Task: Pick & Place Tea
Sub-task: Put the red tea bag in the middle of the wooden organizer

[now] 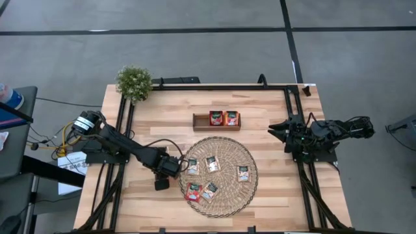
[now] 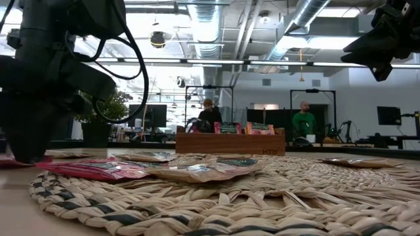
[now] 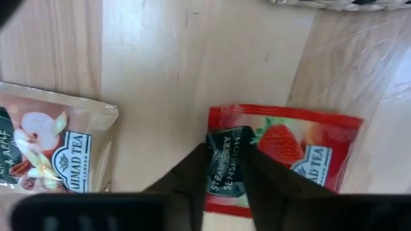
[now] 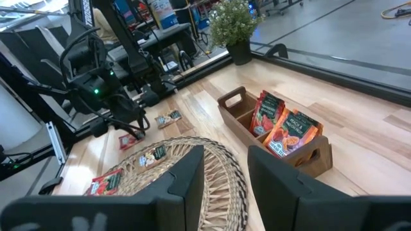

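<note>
The bench (image 1: 162,123) fills the middle of the high view, a pale wooden top in a dark frame. The biggest thing on it is the round woven mat (image 1: 229,198), low and centre in that frame. Five tea sachets lie on the mat: three across its upper half and two at its lower left.

Just above the mat stands the small wooden tray (image 1: 200,121). Two sachets (image 1: 223,118) stand upright in its middle and right compartments; the left compartment looks empty. A potted plant (image 1: 134,82) sits at the bench's upper left corner.

The left arm reaches in from the left of the high view, and the left end effector (image 1: 173,166) is down at the bench just left of the mat's edge. Its wrist view shows the two dark fingers (image 3: 192,176) closing on either side of a red strawberry sachet (image 3: 302,144) that lies flat on bare wood; they look to be just pinching it, not yet lifting. A pale apple sachet (image 3: 51,147) lies near it, also off the mat.

The right end effector (image 1: 278,130) hangs above the bench at the right, near the tray, fingers partly spread and holding nothing.

Judging by this, the task is early: two sachets are in the tray, and about seven are left to move.
</note>
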Motion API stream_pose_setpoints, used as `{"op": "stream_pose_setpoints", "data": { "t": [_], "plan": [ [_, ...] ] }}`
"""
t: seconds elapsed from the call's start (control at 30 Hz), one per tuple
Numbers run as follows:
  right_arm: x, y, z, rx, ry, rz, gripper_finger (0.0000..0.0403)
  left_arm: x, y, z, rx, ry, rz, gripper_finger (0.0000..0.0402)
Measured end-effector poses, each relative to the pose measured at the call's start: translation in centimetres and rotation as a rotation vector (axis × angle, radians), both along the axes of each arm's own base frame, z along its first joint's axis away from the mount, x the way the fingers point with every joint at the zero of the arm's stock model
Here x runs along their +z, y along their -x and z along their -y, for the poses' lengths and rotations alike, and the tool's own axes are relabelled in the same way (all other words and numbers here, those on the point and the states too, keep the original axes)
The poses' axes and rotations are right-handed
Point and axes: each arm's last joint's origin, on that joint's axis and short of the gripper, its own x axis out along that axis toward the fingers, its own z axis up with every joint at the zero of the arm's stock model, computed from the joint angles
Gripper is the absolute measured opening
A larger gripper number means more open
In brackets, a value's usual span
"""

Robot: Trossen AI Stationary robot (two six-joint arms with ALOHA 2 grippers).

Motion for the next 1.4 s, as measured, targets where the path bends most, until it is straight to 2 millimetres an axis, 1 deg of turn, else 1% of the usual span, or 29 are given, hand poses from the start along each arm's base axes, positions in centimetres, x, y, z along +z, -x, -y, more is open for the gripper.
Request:
{"op": "stream_pose_setpoints", "data": {
  "t": [0.1, 0.17, 0.33, 0.43, 0.57, 0.77, 0.97, 1.07, 1.23, 1.4],
  "plan": [
    [0.0, 0.0, 0.0, 0.000, 0.000, 0.000, 0.0113, 0.0, 0.0, 0.0, 0.000, 0.009, 0.000, 0.0031],
    [0.0, 0.0, 0.0, 0.000, 0.000, 0.000, 0.0113, 0.0, 0.0, 0.1, 0.007, 0.015, 0.000, 0.0009],
    [0.0, 0.0, 0.0, 0.000, 0.000, 0.000, 0.0113, 0.1, 0.0, 0.1, 0.041, 0.024, -0.008, 0.0002],
    [0.0, 0.0, 0.0, 0.000, 0.000, 0.000, 0.0113, 0.6, 0.0, 0.2, 0.044, 0.016, -0.040, 0.0001],
    [0.0, 0.0, 0.0, 0.000, 0.000, 0.000, 0.0113, 2.9, -0.9, 0.3, 0.030, -0.065, -0.043, 0.0000],
    [0.0, 0.0, 0.0, 0.000, 0.000, 0.000, 0.0113, 7.5, -2.9, 0.3, -0.034, -0.222, 0.057, 0.0000],
    [0.0, 0.0, 0.0, -0.002, -0.010, 0.003, 0.0113, 11.6, -5.2, -1.5, -0.034, -0.333, 0.184, 0.0000],
    [0.3, -0.1, 0.0, -0.015, -0.084, 0.048, 0.0113, 13.2, -6.1, -2.6, -0.046, -0.369, 0.237, 0.0000],
    [1.2, -0.7, -0.3, 0.037, -0.140, 0.130, 0.0113, 14.6, -7.5, -4.6, -0.075, -0.442, 0.321, 0.0000],
    [2.1, -2.5, -0.9, 0.094, -0.164, 0.187, 0.0113, 15.3, -8.9, -5.9, -0.091, -0.469, 0.406, 0.0000]
  ]
}}
